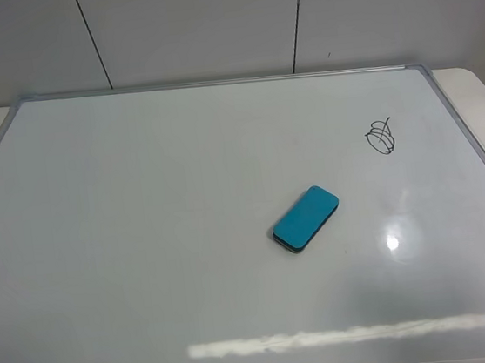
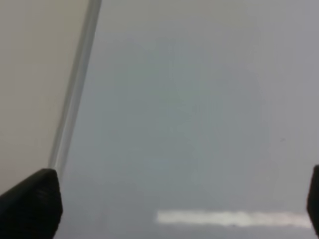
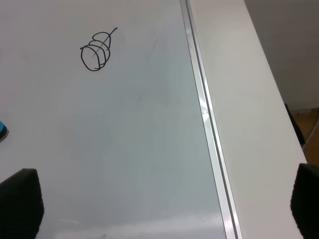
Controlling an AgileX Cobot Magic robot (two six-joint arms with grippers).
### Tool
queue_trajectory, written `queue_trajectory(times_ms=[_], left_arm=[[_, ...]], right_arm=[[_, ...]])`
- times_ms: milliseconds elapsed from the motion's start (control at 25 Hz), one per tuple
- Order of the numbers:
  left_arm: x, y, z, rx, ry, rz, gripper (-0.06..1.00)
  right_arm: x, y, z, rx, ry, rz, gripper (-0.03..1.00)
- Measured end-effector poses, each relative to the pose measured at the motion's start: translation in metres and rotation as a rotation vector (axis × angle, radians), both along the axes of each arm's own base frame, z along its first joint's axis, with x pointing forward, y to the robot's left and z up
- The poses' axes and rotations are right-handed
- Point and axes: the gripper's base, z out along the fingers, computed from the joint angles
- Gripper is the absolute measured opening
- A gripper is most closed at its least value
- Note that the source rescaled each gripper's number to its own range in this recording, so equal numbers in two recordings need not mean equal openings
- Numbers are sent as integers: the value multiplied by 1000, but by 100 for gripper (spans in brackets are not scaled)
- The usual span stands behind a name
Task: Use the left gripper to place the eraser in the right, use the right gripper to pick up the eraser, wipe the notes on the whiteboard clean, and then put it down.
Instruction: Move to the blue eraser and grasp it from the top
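since the small teal-blue rounded rectangular eraser [image 1: 306, 219] lies flat on the large glossy white whiteboard [image 1: 145, 245], a little right of centre and clear of both arms, nothing of the task looks done yet. the black marker notes [image 1: 379, 137], an oval crossed by lines, stand unwiped further back and to the right. every step is left: lift, pass right, wipe, set down. the black-fingered left gripper [image 2: 172, 204] hovers over bare board beside the thin silver-grey metal frame [image 1: 214, 83], jaws spread wide, holding nothing. the black-fingered right gripper [image 3: 163, 201] is equally wide and empty.
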Motion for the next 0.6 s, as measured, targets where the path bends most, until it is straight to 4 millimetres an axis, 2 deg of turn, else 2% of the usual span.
queue_trajectory(times_ms=[600], left_arm=[[-2, 3, -1, -22, -20, -30, 100]], right_arm=[[0, 0, 0, 0, 0, 0, 100]])
